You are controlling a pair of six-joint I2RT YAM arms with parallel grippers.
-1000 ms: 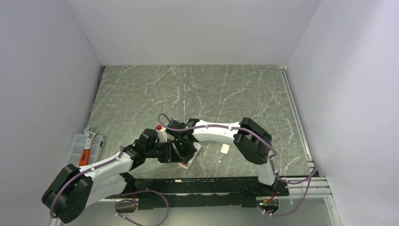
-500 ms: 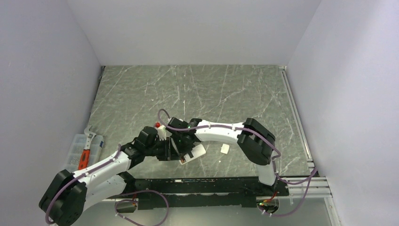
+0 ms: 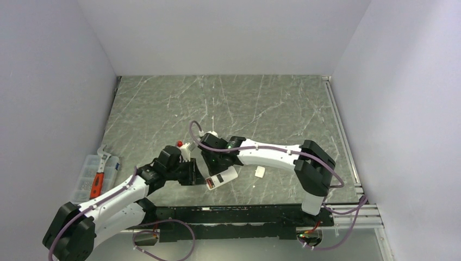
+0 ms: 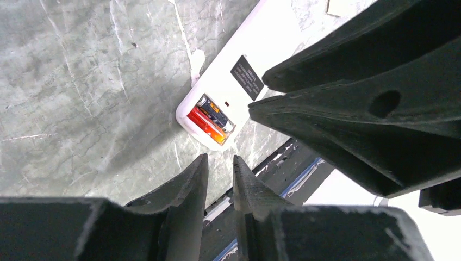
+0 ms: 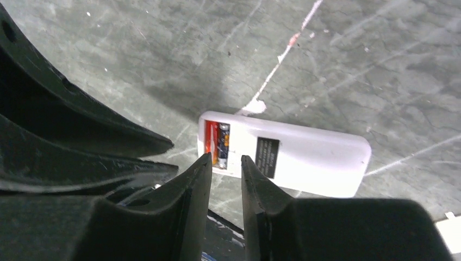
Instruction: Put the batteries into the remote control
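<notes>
Two batteries (image 4: 213, 117) may pop from the remote (image 4: 261, 43) if the part-open, empty left gripper (image 4: 220, 160) or right gripper (image 5: 225, 159) bumps it.

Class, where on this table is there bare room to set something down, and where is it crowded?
Bare: far half of the table, up to the back wall; also right of the white square. Crowded: near middle, around the remote.
</notes>
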